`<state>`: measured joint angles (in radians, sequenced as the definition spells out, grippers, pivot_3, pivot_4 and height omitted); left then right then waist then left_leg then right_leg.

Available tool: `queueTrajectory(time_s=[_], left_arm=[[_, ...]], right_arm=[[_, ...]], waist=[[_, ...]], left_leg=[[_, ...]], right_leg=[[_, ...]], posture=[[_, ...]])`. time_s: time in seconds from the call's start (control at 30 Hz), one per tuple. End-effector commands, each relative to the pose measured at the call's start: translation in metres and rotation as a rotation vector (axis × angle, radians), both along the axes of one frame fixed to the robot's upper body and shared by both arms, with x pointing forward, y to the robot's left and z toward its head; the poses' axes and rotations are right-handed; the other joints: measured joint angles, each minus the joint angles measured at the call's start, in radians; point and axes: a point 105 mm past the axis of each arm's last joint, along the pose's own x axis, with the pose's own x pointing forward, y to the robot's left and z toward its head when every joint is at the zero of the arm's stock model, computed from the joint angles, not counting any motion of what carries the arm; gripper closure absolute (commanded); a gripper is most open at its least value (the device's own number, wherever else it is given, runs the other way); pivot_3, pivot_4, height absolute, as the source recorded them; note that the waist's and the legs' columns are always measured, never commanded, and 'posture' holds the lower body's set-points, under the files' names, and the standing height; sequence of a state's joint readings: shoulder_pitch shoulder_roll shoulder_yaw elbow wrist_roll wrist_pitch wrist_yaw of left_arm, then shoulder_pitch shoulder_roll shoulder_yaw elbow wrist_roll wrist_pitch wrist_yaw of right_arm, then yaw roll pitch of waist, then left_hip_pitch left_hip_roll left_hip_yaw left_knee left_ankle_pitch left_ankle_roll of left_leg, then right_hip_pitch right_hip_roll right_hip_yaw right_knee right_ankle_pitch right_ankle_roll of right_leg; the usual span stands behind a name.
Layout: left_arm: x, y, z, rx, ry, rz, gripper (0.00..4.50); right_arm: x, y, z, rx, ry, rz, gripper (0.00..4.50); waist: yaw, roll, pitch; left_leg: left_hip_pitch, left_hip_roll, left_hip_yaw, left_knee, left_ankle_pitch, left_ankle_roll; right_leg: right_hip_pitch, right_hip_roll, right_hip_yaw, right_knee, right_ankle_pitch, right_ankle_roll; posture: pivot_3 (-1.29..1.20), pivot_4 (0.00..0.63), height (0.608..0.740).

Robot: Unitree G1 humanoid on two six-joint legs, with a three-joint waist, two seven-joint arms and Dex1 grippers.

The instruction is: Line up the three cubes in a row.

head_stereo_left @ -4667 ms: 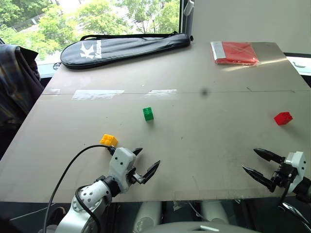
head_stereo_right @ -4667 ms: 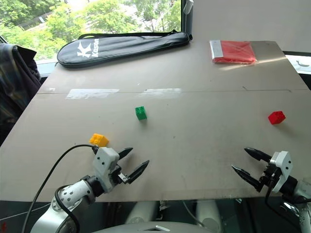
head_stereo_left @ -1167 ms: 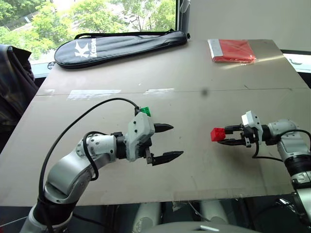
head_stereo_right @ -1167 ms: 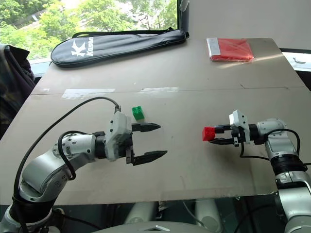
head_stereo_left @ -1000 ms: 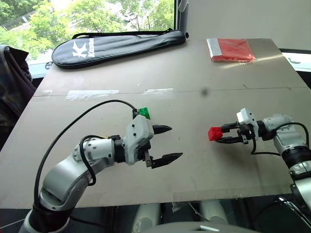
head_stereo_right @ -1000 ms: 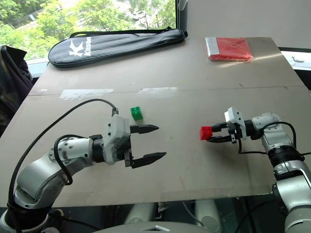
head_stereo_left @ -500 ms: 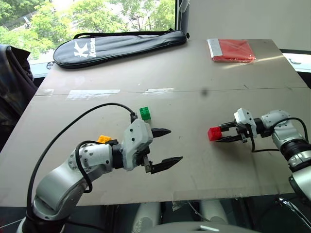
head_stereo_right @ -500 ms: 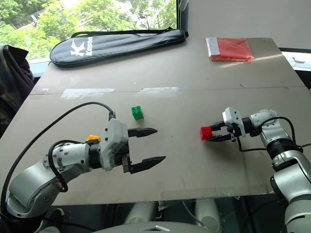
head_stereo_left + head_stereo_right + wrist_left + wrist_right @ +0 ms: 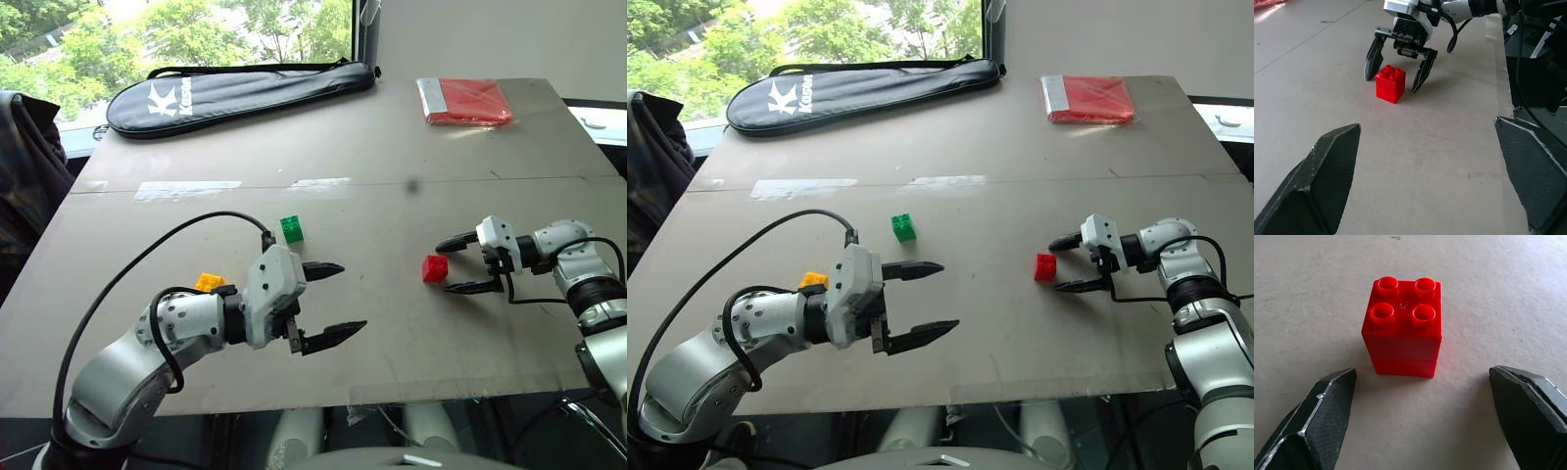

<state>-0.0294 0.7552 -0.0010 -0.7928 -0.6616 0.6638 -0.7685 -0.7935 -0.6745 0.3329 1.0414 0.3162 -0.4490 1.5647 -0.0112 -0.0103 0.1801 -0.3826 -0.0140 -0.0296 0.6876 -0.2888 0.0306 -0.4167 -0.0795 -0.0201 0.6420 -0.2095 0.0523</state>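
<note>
Red cube (image 9: 435, 268) upright on table, between right end effector's (image 9: 458, 264) spread, empty fingers

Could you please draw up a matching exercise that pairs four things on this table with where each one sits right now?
Things:
1. red cube
2. green cube
3. yellow-orange cube
4. flat red packet

Places:
A. far right part of the table, near its back edge
B. partly hidden behind the left arm
C. on the table between the open fingers of the right gripper, touching neither
D. standing free near the table's middle, beyond the open left gripper

Pairs: 1-C, 2-D, 3-B, 4-A
</note>
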Motion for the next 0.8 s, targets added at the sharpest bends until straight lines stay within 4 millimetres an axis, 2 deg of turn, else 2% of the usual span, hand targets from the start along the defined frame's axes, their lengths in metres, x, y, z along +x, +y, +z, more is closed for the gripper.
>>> queueTrajectory(time_s=[0.03, 0.47, 0.6, 0.7, 0.8], left_arm=[[-0.002, -0.001, 0.004, -0.002, -0.037, -0.011, 0.0], [0.0, 0.0, 0.0, -0.005, -0.035, -0.01, 0.0], [-0.001, 0.003, -0.003, -0.017, -0.023, 0.031, 0.0], [0.008, 0.014, -0.008, -0.016, -0.052, 0.147, 0.0], [0.038, 0.038, -0.023, 0.069, -0.135, 0.435, 0.0]], right_arm=[[0.003, -0.001, 0.01, 0.035, -0.011, -0.012, 0.04], [0.011, -0.01, 0.005, 0.005, 0.007, -0.111, 0.04], [0.006, -0.01, 0.01, 0.051, 0.016, -0.082, 0.04], [0.002, -0.012, 0.017, 0.108, 0.005, -0.084, 0.04], [0.0, -0.019, 0.033, 0.233, -0.021, -0.133, 0.04]], waist=[[0.0, 0.0, 0.0], [0.0, 0.0, 0.0], [0.0, 0.0, 0.0], [0.0, 0.0, 0.0], [0.003, 0.001, 0.0]], left_leg=[[0.0, 0.0, 0.0, 0.0, 0.0, 0.0], [0.001, 0.0, 0.0, 0.0, 0.0, 0.0], [0.001, 0.0, 0.0, 0.0, 0.0, 0.0], [0.0, 0.0, 0.0, 0.0, 0.0, 0.0], [0.0, 0.0, 0.0, 0.0, 0.0, 0.0]], right_leg=[[0.0, 0.0, 0.0, 0.0, 0.0, 0.0], [0.0, 0.0, 0.0, 0.0, 0.0, 0.0], [0.001, 0.0, 0.0, 0.0, 0.0, 0.0], [0.0, 0.0, 0.0, 0.0, 0.0, 0.0], [0.0, 0.0, 0.0, 0.0, 0.0, 0.0]], posture=[[0.0, 0.15, 0.694], [0.0, 0.15, 0.694], [0.0, 0.15, 0.694], [0.0, 0.15, 0.694], [0.0, 0.15, 0.694]])
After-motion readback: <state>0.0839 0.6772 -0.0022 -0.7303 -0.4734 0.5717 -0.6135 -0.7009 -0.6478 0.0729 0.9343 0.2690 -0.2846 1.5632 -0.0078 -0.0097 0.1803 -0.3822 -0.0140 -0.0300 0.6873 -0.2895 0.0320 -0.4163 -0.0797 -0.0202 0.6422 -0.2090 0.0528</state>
